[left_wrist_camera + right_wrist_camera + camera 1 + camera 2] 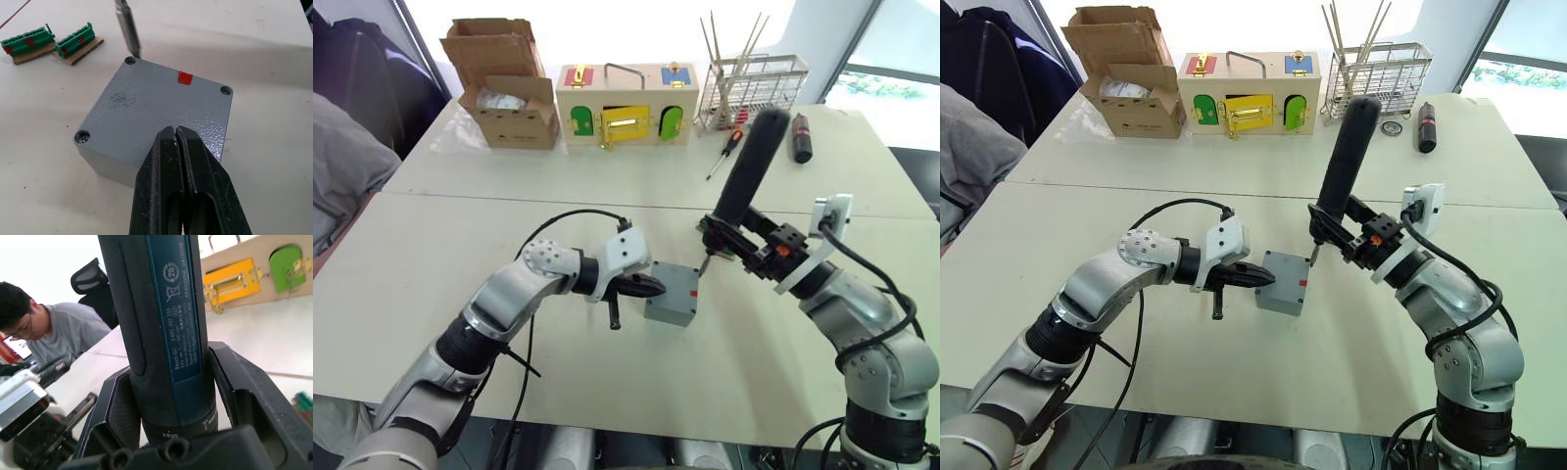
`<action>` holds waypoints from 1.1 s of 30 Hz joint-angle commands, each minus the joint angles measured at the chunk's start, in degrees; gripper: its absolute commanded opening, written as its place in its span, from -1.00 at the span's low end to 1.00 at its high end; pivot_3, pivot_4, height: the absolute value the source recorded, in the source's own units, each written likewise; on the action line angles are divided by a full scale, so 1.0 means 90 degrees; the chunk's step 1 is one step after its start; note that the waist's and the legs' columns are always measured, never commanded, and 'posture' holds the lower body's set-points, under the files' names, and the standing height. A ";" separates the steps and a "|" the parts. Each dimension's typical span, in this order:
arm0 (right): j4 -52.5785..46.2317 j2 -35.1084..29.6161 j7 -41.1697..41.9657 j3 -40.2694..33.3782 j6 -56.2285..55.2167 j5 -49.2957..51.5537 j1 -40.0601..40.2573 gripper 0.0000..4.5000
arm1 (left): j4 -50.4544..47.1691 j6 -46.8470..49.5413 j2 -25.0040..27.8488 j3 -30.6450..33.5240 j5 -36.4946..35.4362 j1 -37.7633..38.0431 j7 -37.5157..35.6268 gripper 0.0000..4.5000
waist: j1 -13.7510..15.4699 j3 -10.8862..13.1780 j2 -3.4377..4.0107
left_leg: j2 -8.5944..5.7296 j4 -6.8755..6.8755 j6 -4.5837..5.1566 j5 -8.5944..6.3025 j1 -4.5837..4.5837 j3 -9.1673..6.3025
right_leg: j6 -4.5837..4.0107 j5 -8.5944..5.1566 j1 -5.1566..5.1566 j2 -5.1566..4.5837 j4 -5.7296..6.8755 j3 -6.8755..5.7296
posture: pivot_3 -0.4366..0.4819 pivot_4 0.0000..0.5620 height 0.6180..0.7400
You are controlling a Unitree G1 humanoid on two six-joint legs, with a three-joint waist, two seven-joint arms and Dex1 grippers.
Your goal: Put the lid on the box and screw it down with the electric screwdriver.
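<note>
**Driving the corner screw**

The lid [156, 105] sat closed on the box [672, 297], mid-table, at about 6 o'clock from the wooden box [626, 104]. My right gripper [168, 396] clamped the electric screwdriver [749, 166], which leaned slightly, its bit [128, 27] at the far corner hole [129, 60]. I judged the tool needed to be plumb with light downward pressure. My left gripper [177, 134], fingers pinched together and empty, pressed on the lid's left side, forearm reaching in low.
</note>
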 commanded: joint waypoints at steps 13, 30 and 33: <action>-0.0370 -0.0190 -0.0212 -0.0099 -0.0059 0.0795 -0.0098 -0.16 | 0.0024 -0.0038 0.0010 -0.0057 0.0156 0.0103 -0.0036 -1.00 | 0.0004 0.0000 -0.0001 | 0.0002 -0.0001 0.0001 0.0000 0.0001 -0.0001 | 0.0000 0.0000 0.0003 0.0000 -0.0001 -0.0001 | -0.05 -0.47 1.00; -0.0271 -0.0398 -0.0114 0.0287 -0.0422 0.0494 0.0192 -0.16 | -0.0016 -0.0053 -0.0023 -0.0056 0.0216 0.0150 -0.0041 -1.00 | 0.0004 0.0000 -0.0001 | 0.0002 0.0000 0.0002 -0.0001 0.0005 -0.0002 | 0.0000 0.0000 0.0007 0.0001 -0.0002 -0.0001 | -0.05 -0.47 1.00; -0.0212 -0.0405 -0.0113 0.0519 -0.0658 0.0189 0.0256 -0.16 | 0.0001 -0.0058 -0.0022 -0.0064 0.0228 0.0151 -0.0046 -1.00 | 0.0004 0.0000 -0.0001 | 0.0002 -0.0001 0.0003 -0.0001 0.0013 -0.0001 | 0.0000 0.0000 0.0015 0.0001 -0.0004 -0.0001 | -0.05 -0.47 1.00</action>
